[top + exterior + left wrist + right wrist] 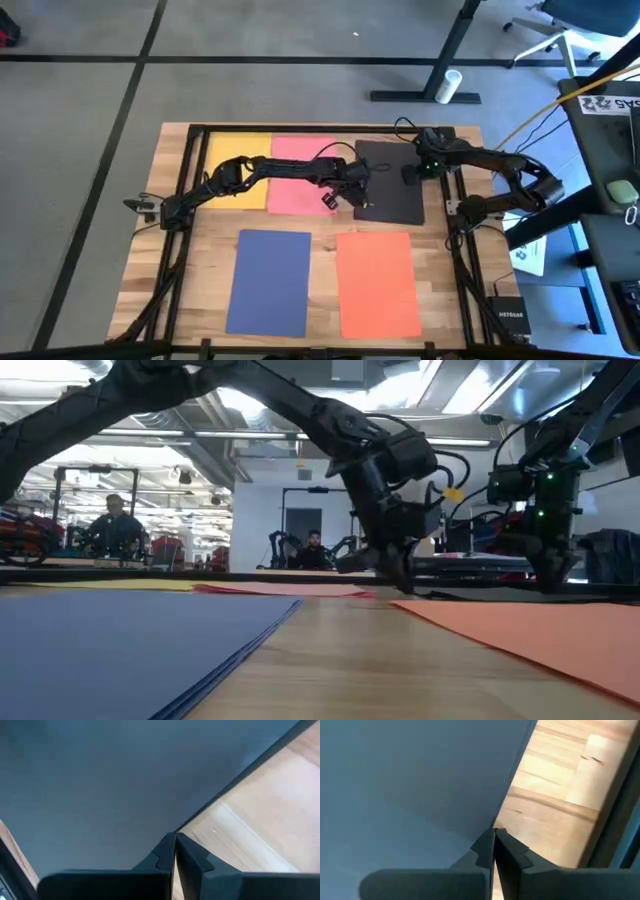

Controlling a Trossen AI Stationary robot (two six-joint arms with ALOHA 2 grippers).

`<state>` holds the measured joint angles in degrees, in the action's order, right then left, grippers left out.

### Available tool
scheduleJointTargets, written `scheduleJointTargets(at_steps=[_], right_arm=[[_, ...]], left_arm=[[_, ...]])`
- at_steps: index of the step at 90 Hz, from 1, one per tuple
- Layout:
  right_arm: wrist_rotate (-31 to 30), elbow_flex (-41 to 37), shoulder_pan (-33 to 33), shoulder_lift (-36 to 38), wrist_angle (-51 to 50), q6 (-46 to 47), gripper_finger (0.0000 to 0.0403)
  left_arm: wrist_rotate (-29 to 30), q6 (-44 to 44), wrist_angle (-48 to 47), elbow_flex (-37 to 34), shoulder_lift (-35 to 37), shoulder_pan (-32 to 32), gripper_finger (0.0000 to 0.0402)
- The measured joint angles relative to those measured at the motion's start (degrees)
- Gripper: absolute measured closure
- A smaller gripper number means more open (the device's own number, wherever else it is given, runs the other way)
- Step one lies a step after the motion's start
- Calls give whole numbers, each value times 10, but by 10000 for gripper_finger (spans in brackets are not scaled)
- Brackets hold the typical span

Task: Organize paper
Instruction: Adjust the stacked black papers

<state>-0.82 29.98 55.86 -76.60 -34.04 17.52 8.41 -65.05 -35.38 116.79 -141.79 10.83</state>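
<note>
Five coloured sheets of paper lie flat on the wooden table: yellow [236,170], pink [300,178] and black [392,185] along the far side, navy blue [270,282] and orange [378,285] along the near side. My left gripper [355,198] is shut, with its tips down at the black sheet's left edge, about midway along. My right gripper [412,172] is also shut, at that sheet's right edge. In the low view the left gripper [398,582] and the right gripper [555,582] both reach down to the table top. My left gripper sets its shut fingertips [167,845] on the black sheet's edge [197,817], coming slanting from above. The sheet lies flat on the table. I cannot tell whether the edge is caught between the tips. My right gripper has its shut fingertips [487,842] at the black sheet's right long edge [512,795], coming from above. The sheet stays flat on the wood there. Whether the tips pinch the edge or only press on it does not show.
A black frame rail [455,190] runs along the table's edges, close to the black sheet's right side. A white printed sheet [530,255] and a dark box [505,315] sit off the table's right edge. People [115,520] are in the room beyond the table.
</note>
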Motion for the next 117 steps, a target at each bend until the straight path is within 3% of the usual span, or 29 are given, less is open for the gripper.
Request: scheduleJointTargets(at_steps=[64,82,117], right_arm=[[1,-1,0,11,1,2,402],[31,-3,-2,40,-5,2,402],[13,-2,-1,47,-1,2,402]], left_arm=[[34,75,-11,0,6,-17,402],[26,100,-20,10,6,-20,402],[42,126,-21,11,9,-21,402]])
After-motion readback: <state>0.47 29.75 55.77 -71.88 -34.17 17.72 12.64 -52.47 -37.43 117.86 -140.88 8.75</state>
